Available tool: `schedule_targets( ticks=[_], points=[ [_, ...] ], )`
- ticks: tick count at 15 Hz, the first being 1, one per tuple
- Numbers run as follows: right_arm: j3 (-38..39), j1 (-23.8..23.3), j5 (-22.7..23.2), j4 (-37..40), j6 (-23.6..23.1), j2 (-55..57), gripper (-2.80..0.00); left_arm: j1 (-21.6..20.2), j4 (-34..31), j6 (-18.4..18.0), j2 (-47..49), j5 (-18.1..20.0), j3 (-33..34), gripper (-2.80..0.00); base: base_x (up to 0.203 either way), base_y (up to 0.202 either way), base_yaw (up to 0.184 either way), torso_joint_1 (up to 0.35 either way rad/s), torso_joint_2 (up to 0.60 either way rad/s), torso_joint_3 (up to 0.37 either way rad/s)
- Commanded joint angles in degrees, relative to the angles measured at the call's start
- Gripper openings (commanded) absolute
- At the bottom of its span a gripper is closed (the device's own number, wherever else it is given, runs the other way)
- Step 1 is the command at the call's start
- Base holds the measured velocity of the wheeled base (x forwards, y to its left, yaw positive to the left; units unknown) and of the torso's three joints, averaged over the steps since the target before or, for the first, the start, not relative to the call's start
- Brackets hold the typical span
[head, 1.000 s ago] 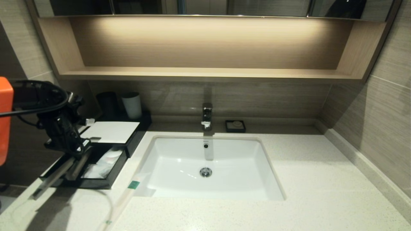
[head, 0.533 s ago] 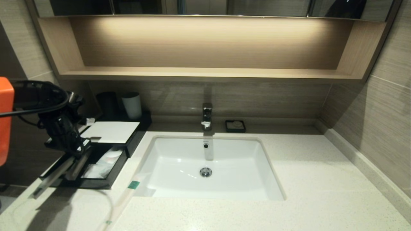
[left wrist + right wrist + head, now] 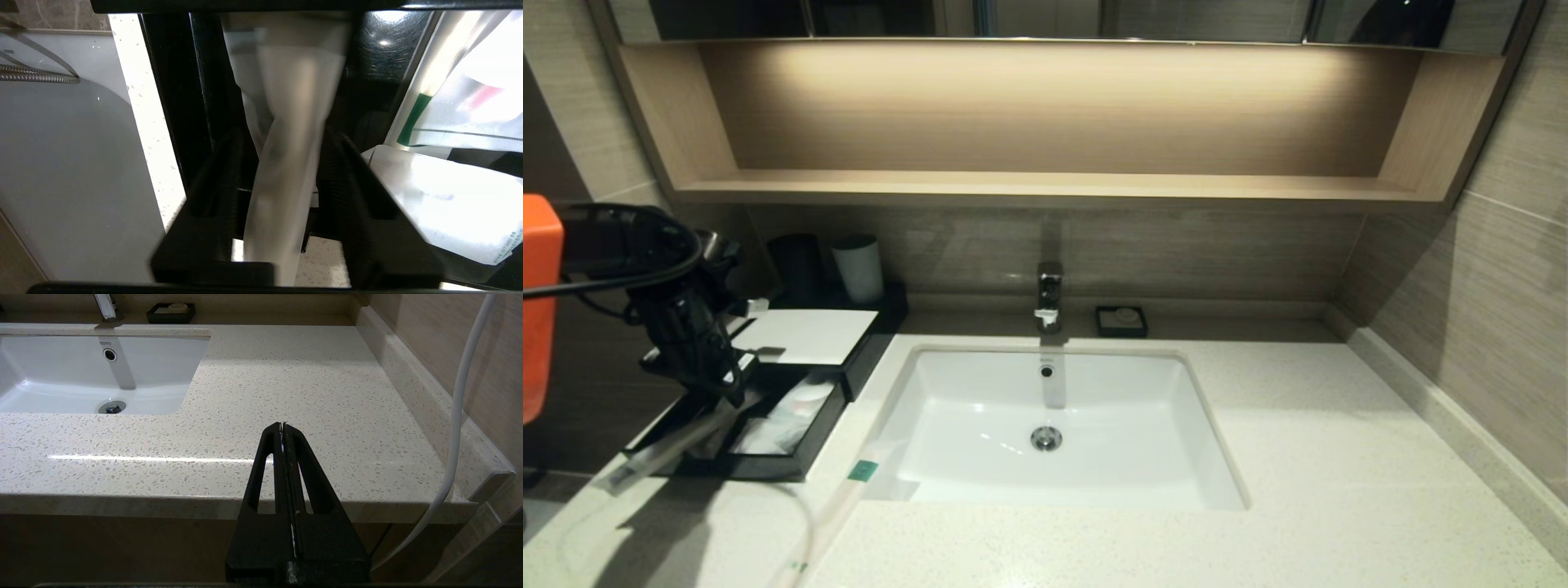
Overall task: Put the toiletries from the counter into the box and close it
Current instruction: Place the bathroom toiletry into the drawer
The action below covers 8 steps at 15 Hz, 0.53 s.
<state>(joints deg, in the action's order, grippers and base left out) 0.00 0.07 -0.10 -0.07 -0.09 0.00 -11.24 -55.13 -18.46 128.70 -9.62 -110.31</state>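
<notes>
Head view: broad speckled counter filling the lower frame, white sink sunk at its middle. Left of the sink, low black box with white top panel, drawer pulled open toward the counter's front edge, whitish packets lying inside. Above the drawer's outer side, well left of the sink, left gripper at the end of a black arm, opening around a long wrapped toiletry stick that slants down across the drawer's outer wall. Just off the sink's front-left corner, second wrapped stick with a small green label, flat on the counter, running toward the front edge. Behind the box, black cup and white cup; behind the sink, faucet and small soap dish.

Left wrist view, unlike the head view: black fingers opening with the translucent stick between them, drawer interior beyond, another green-labelled packet lying inside.

Right wrist view only: right gripper low before the counter's front edge, right of the sink, fingers pressed together on nothing; white cable beside it.
</notes>
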Motion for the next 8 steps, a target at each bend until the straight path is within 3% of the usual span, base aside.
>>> schedule_targets(
  ticks=[1, 8],
  points=[
    [0.1, 0.0, 0.0, 0.0, 0.0, 0.0, -2.8, 0.2, -0.2, -0.1, -0.1, -0.6, 0.0, 0.0, 0.0, 0.0, 0.0, 0.0, 0.0, 0.0],
    [0.0, 0.0, 0.0, 0.0, 0.0, 0.0, -2.8, 0.3, 0.1, 0.5, -3.8, -0.7, 0.0, 0.0, 0.0, 0.0, 0.0, 0.0, 0.0, 0.0]
  ],
)
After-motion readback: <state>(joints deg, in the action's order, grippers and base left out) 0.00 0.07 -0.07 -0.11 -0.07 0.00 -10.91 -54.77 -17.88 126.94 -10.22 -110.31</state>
